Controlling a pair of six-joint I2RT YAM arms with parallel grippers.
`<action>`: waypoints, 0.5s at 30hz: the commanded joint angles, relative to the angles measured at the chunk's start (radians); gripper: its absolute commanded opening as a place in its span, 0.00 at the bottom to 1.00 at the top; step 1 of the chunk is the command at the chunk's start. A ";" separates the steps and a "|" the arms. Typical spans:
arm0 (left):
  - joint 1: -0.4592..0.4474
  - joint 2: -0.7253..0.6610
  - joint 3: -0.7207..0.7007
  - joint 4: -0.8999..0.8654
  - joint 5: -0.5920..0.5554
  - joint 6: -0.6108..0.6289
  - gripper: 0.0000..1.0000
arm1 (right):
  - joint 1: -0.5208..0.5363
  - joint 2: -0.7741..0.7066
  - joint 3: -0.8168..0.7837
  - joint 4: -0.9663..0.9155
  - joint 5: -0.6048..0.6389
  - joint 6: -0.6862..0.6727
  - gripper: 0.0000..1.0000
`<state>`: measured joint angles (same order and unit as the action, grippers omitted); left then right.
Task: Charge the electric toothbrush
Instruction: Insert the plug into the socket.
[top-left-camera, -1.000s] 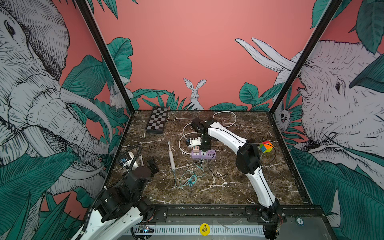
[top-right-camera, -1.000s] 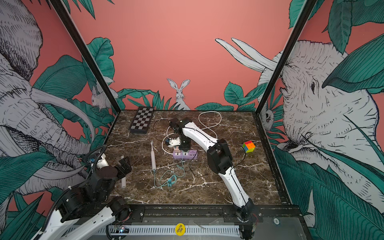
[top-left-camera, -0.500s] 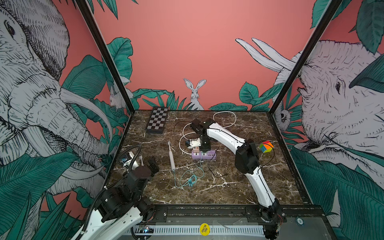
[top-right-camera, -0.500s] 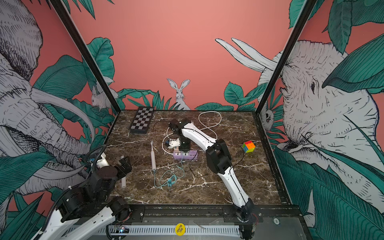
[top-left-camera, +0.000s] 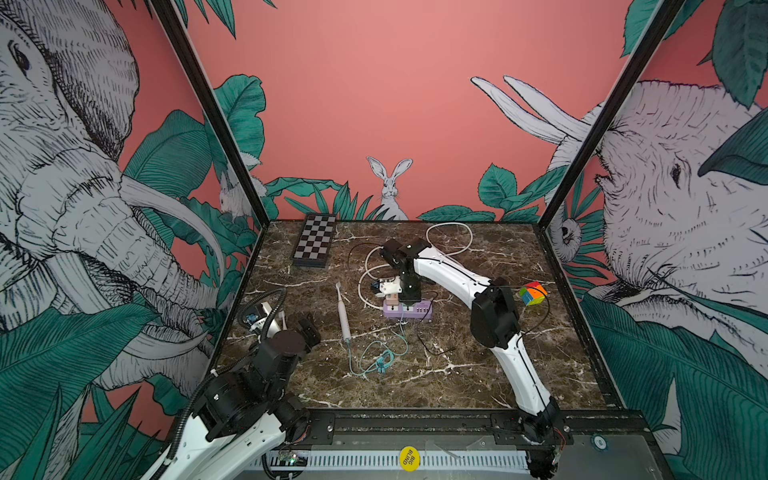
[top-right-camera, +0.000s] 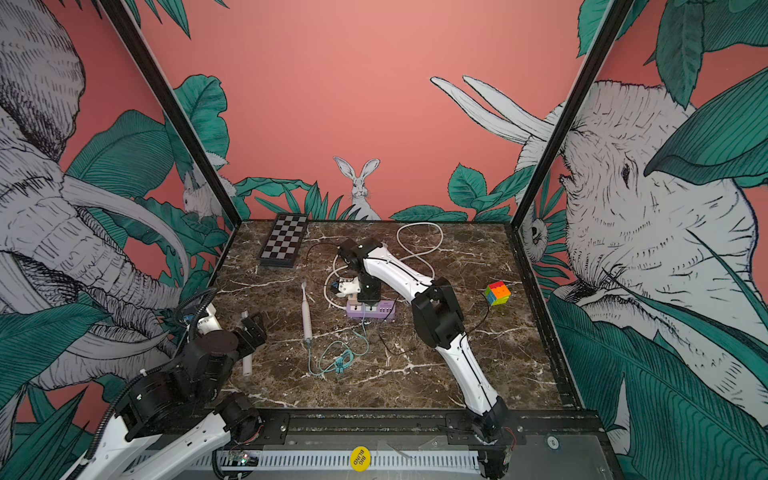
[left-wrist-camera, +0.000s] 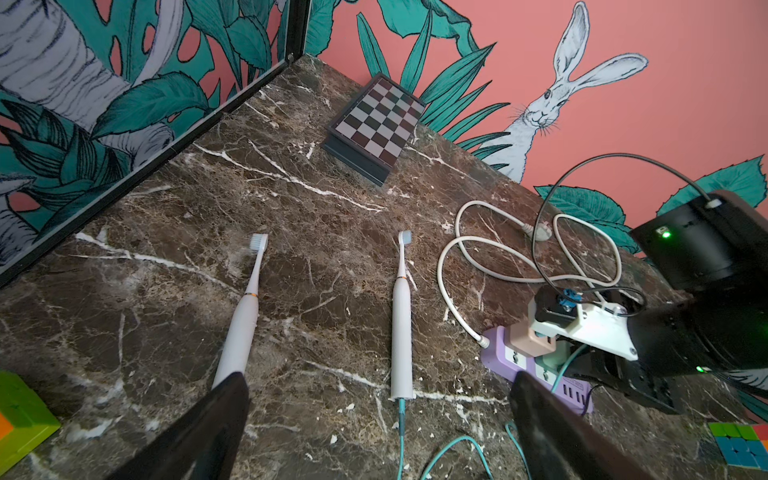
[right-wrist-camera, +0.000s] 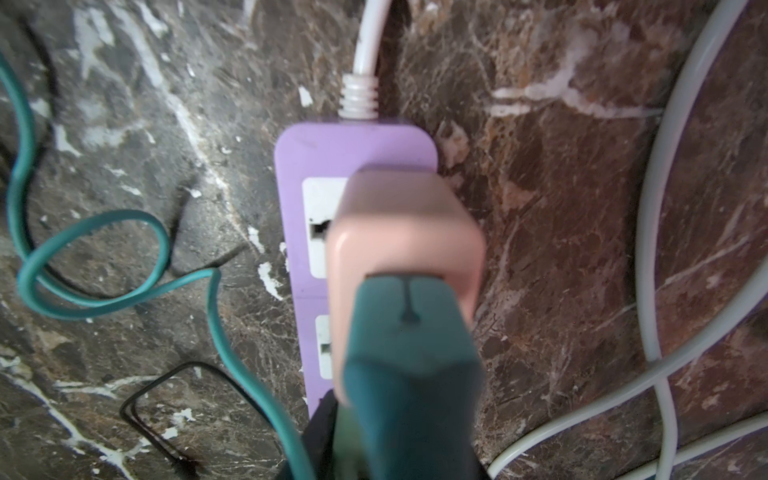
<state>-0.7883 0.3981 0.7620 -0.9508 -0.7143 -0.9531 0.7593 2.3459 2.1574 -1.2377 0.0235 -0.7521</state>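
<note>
1. Lilac rectangular plastic power strip (top-left-camera: 409, 311): landmark.
2. Slim white electric toothbrush (top-left-camera: 343, 316): lies flat beside the strip on the left-arm side, thin teal cable (top-left-camera: 374, 357) in its base.
3. Right gripper (top-left-camera: 405, 297): at the teal plug by the strip's pink cube adapter (right-wrist-camera: 407, 232); grip cannot be told.
4. Left gripper (left-wrist-camera: 378, 380): fingers spread wide, well apart from the strip.

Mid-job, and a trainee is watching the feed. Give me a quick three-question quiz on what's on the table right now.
1. True or false: the teal cable is plugged into the base of a toothbrush.
2. What stands on the purple power strip? A) pink adapter B) cube C) chessboard
3. How many toothbrushes lie on the table?
Key: 1 true; 2 A; 3 two.
</note>
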 joint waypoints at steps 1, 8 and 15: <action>0.006 0.013 -0.001 0.004 -0.003 -0.013 0.99 | -0.005 -0.053 -0.001 0.024 0.035 0.029 0.43; 0.006 0.035 0.011 0.003 0.003 -0.019 0.99 | -0.008 -0.123 0.029 0.045 -0.013 0.066 0.69; 0.006 0.043 0.004 0.000 0.009 -0.040 0.99 | 0.005 -0.211 -0.007 0.050 -0.019 0.068 0.86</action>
<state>-0.7883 0.4374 0.7620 -0.9459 -0.6968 -0.9722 0.7555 2.1906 2.1601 -1.1866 0.0170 -0.6983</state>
